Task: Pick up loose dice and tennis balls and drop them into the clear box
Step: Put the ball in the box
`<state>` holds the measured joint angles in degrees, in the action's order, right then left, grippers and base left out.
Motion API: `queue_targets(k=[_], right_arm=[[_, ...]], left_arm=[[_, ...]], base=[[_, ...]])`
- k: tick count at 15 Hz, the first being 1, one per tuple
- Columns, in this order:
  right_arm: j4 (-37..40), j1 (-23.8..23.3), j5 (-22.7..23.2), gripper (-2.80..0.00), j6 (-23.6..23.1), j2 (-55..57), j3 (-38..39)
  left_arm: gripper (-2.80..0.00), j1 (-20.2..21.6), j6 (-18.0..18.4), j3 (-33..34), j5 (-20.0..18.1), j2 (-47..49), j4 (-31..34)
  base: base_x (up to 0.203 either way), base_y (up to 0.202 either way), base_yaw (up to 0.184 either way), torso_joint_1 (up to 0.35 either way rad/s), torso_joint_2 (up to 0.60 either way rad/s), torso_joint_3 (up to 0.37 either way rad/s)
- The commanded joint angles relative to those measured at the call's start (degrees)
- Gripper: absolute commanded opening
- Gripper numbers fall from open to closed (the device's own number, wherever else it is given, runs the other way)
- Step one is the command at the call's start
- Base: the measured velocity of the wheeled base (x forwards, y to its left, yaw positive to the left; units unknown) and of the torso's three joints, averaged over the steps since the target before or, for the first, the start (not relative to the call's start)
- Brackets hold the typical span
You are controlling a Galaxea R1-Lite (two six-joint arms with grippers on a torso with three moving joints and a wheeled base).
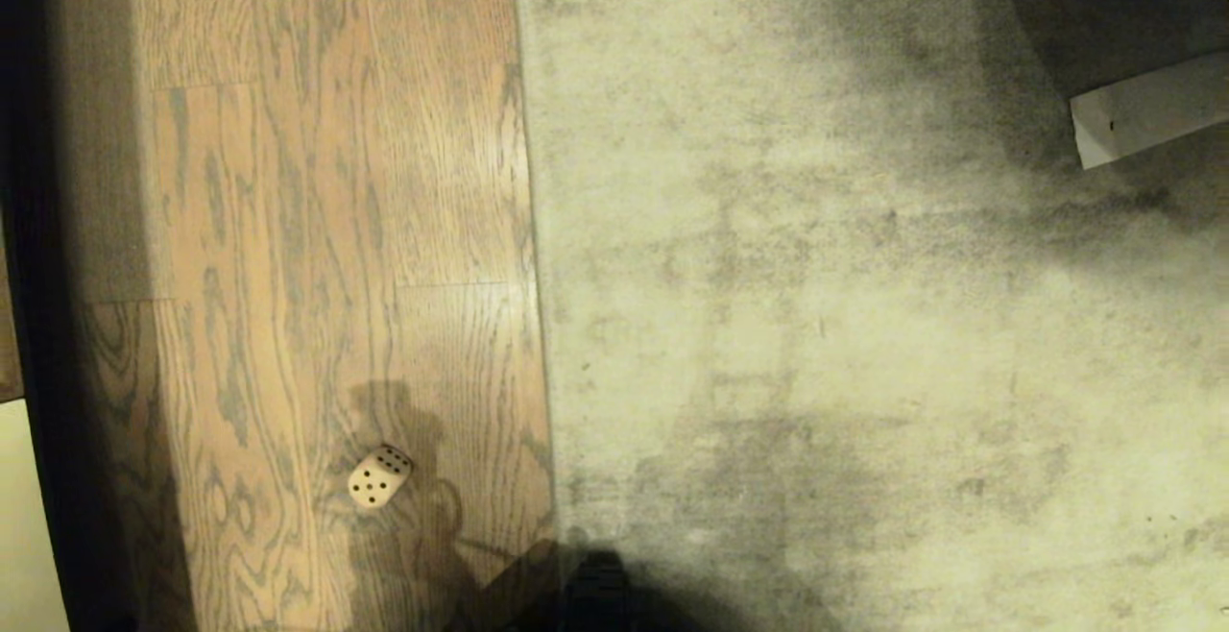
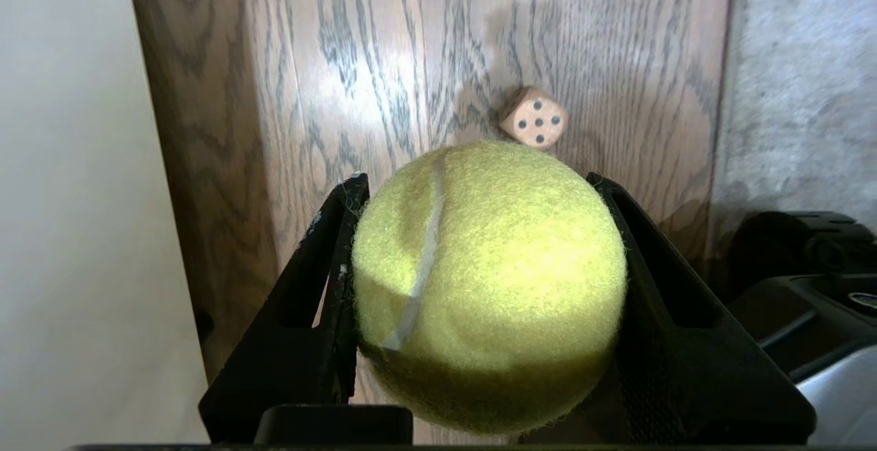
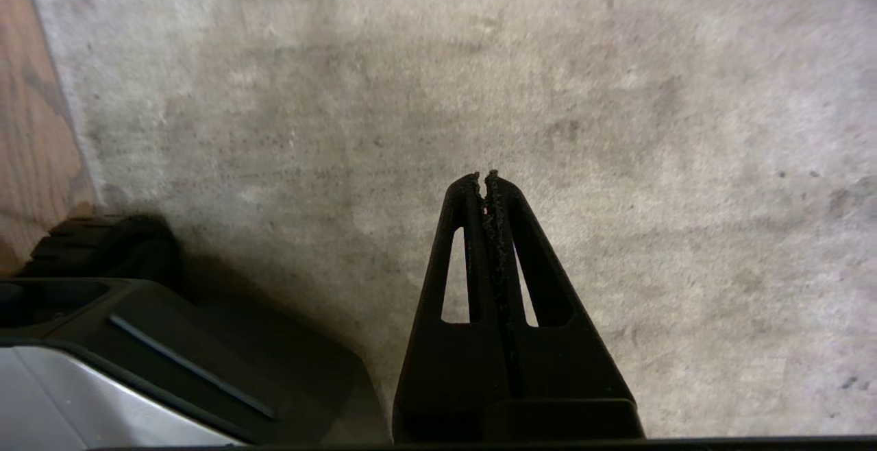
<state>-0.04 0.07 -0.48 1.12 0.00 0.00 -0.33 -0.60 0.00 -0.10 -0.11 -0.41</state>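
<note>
On the wood-plank floor, close to the edge of the grey carpet, one tan die lay loose, with a five-pip face showing in the left wrist view. Left gripper was clamped on a tennis ball, its black fingers pressed to either side, the ball raised clear of the floor with the die just beyond it. Right gripper hung over bare carpet, jaws pressed together, empty. A white strip lay on the carpet far right.
</note>
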Motion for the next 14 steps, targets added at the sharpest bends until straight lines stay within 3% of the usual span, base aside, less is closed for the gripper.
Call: queue_targets(k=[1,14], right_arm=[[-0.1,0.0,0.0,-2.80,0.0,0.0,0.1],[0.0,0.0,-0.1,-2.80,0.2,0.0,0.1]], left_arm=[[-2.80,0.0,0.0,0.1,0.0,0.1,0.0],[-2.80,0.0,-0.1,0.1,0.0,0.1,0.0]], base=[[0.000,0.000,0.000,0.002,0.00,0.201],[0.000,0.000,0.000,0.002,0.00,0.201]])
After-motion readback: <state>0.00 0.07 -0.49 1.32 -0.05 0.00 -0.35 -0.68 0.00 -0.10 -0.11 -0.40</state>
